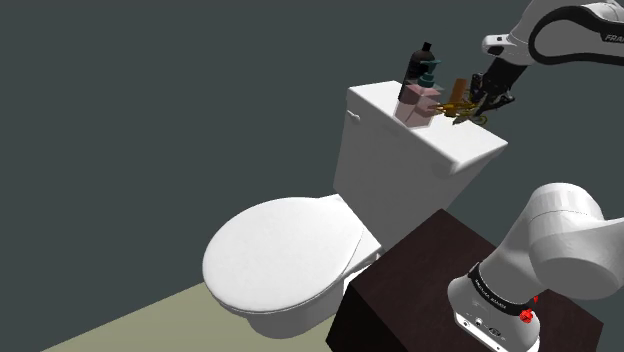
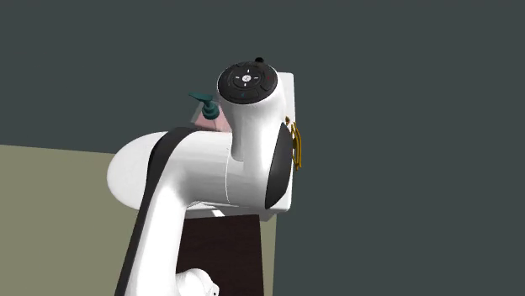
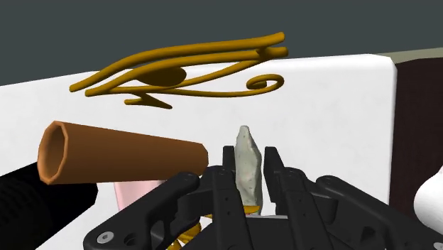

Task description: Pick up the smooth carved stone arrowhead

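Loosely inside the end effector (image 3: 250, 153) — not gripped yet — a pale grey arrowhead (image 3: 248, 177), brown tube (image 3: 121, 153) nearby.

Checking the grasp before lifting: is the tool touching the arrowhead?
Not touching yet. The wrist view shows the pale stone arrowhead between the tool's two black fingers, not clasped, with a gap at the right finger.

Arm (image 1: 566, 240): white, dark-jointed; seen rising at the shoulder view's lower right and bent across its upper right. Gripper (image 1: 476, 110): black, pointed downward; fingers (image 3: 273, 169) on either side of a pale arrowhead (image 3: 246, 167), not closed on it.
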Available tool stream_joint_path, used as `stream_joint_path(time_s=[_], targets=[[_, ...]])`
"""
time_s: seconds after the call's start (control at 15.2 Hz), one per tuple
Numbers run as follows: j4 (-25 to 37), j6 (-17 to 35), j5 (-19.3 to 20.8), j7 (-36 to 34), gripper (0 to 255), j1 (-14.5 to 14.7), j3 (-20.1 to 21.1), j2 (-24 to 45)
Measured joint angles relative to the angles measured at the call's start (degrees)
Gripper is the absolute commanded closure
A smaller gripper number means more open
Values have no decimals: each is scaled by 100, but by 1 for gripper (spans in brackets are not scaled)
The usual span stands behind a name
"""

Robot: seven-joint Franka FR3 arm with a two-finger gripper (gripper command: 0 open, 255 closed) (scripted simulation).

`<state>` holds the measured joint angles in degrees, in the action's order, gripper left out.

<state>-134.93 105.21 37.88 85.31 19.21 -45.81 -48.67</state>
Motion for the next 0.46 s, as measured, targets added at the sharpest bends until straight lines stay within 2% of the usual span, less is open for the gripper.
stream_joint_path(time_s=[0.46], targets=[[488, -423, -208, 83, 255, 86, 209, 81]])
